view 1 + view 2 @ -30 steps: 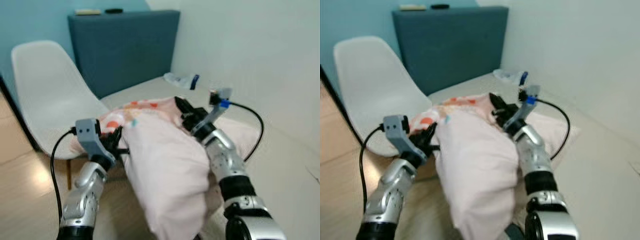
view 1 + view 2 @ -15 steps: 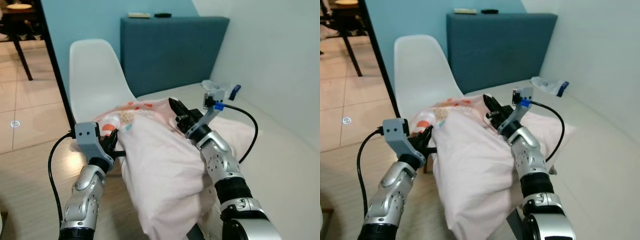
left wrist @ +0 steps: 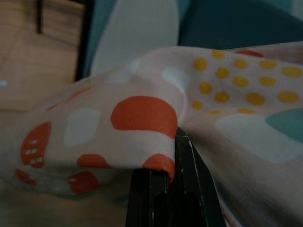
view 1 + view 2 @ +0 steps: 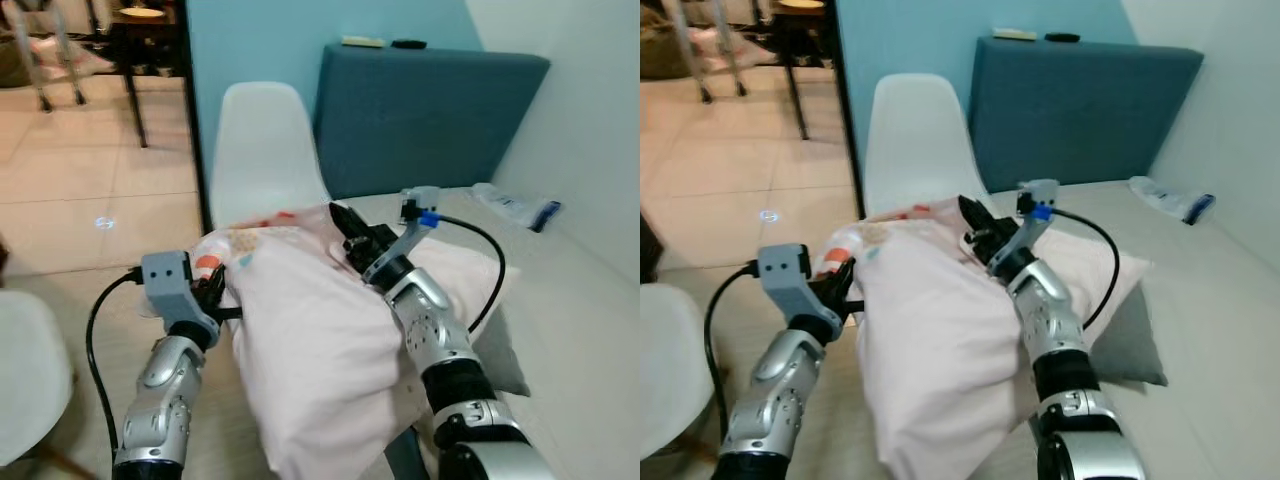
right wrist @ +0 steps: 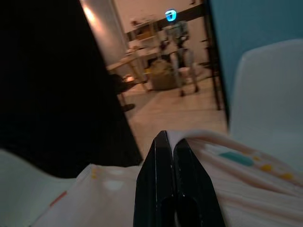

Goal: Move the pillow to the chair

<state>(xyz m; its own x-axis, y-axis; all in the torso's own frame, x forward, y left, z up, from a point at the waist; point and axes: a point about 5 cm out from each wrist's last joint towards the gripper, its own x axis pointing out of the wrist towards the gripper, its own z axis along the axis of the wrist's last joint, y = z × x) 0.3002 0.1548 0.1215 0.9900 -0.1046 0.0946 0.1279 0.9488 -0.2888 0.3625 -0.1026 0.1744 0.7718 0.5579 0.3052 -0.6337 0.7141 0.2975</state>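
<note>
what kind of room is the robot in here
Most likely a bedroom in a home. A bed with a blue padded headboard stands against the wall, a pink pillow is held up by both grippers, and a white chair stands beside the bed on a tiled floor.

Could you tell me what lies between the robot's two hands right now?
The pink pillow, gripped by the left hand and the right hand, seen in both eye views.

Teal wall (image 4: 260, 50) far ahead, white wall (image 4: 590, 70) on the right. Pale tiled floor (image 4: 90, 150) stretching far left, glossy with a light spot. Dark blue headboard (image 4: 430, 120) behind a beige bed (image 4: 580, 330). Dark table legs (image 4: 130, 60) far left.
</note>
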